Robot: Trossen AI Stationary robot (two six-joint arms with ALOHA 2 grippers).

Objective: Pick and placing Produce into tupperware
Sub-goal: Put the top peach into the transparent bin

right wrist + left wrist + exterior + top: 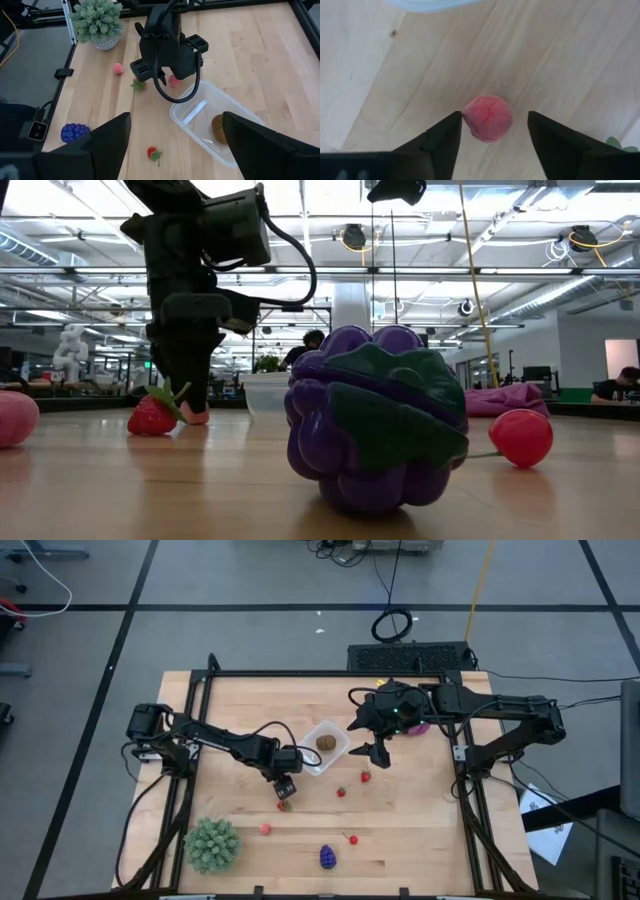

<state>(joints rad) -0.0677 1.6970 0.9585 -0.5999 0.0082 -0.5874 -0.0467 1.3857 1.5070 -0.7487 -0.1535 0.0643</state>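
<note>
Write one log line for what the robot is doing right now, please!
left gripper: open around pink berry | right gripper: open, above table beside tupperware | brown oval: in tupperware

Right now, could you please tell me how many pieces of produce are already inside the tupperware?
1: the brown oval lies inside the tupperware. Both the high and right wrist views show nothing else through its clear walls, so a hidden piece seems unlikely.
</note>
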